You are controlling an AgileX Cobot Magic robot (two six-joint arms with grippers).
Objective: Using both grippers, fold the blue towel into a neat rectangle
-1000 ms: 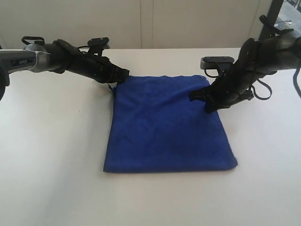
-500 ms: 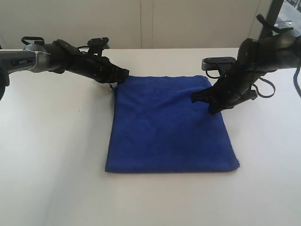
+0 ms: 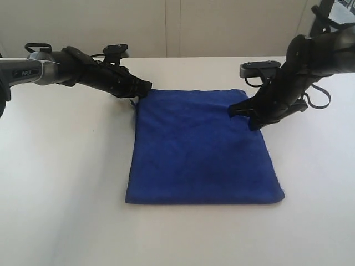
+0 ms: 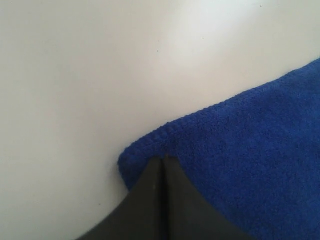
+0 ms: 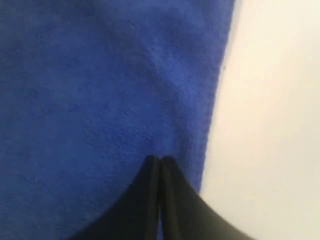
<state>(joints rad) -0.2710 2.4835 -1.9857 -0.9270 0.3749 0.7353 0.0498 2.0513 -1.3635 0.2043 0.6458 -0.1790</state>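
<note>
A: So, where do we see the towel [image 3: 202, 149]?
B: Flat on the table [image 3: 66, 183]. We have the left gripper [image 4: 162, 159] closed at its far-left corner, the right gripper [image 5: 160, 158] closed near its right edge.

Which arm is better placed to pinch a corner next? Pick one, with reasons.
Probably left: the left arm has its jaws shut right at a far corner of the blue towel; the right arm has shut jaws lifting off the towel inside the side hem, short of its corner.
</note>
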